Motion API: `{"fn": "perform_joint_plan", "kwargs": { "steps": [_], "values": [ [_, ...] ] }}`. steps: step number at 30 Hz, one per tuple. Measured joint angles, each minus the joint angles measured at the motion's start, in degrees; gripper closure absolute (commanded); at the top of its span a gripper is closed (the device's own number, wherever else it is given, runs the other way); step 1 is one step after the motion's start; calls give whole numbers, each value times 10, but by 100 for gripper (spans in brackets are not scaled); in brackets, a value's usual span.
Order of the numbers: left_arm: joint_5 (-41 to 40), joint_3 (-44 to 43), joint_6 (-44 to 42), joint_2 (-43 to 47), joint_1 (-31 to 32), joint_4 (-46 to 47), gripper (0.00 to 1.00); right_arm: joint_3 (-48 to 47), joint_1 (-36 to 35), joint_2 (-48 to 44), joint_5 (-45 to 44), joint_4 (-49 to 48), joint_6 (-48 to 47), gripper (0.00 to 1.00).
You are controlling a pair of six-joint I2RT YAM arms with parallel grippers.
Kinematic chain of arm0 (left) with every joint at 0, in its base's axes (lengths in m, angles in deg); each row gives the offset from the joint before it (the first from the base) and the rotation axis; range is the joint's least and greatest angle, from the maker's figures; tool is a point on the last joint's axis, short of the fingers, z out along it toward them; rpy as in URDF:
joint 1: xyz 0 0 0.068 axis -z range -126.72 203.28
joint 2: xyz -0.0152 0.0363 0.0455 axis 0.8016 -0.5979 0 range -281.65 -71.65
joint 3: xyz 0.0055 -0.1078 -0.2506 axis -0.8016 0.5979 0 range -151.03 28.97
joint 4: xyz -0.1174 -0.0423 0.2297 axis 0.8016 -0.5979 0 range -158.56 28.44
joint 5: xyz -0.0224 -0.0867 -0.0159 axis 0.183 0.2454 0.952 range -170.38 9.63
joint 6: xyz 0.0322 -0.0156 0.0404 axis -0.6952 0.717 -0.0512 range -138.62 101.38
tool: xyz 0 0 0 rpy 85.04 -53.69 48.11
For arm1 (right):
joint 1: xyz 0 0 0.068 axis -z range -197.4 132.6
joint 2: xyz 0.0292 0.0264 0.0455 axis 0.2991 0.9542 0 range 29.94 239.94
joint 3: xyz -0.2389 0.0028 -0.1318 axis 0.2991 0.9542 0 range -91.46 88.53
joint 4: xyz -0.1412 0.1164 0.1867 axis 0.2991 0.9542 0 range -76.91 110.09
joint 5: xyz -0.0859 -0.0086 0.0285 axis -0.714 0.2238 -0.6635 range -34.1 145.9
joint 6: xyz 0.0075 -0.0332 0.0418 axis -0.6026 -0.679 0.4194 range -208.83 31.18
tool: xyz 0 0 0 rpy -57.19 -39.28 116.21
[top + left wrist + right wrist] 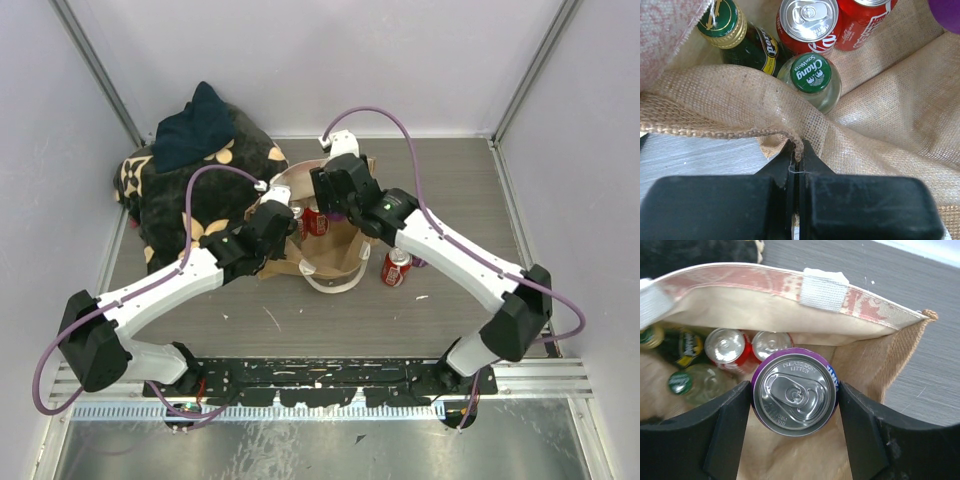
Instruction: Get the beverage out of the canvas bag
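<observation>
Clasping purple can (pixel 794 398): right end effector (pixel 793 410), wrist-view only

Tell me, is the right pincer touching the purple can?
Touching. The right wrist view shows the right pincer with both fingers pressed against opposite sides of the purple can.

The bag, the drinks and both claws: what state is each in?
bag, open on top, rim pinched
left gripper, shut on the bag's rim
right gripper, shut on the purple can
purple can, sealed, held at the bag's mouth
loose red can, outside the bag
bagged red can, sealed
soda bottle, capped
</observation>
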Motion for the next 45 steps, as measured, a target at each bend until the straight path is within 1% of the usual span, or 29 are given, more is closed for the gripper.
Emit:
{"fn": "perform_joint_plan", "kwargs": {
  "steps": [7,14,17,20,24,28,35,41,45],
  "values": [
    [2,-3,-5,0,0,-4,98,-26,-75,-92,-45,63,7,99],
    [2,-3,-7,0,0,-4,98,-23,-112,-211,-85,131,40,99],
    [2,-3,-7,2,0,-5,97,3,-119,-272,-101,160,59,99],
    [2,-3,-7,4,0,-8,97,54,-119,-335,-112,185,84,99],
    [2,-3,-8,4,0,-9,96,112,-119,-389,-121,230,122,99],
    [2,-3,-8,4,0,-9,96,169,-119,-409,-115,246,156,99],
    [2,-3,-6,4,0,-10,96,268,-121,-400,-82,236,195,99],
    [0,-3,-2,4,0,-10,96,361,-129,-401,-68,186,221,99],
    [-1,-3,0,4,0,-10,96,400,-131,-401,-61,160,230,100]
  ]
}}
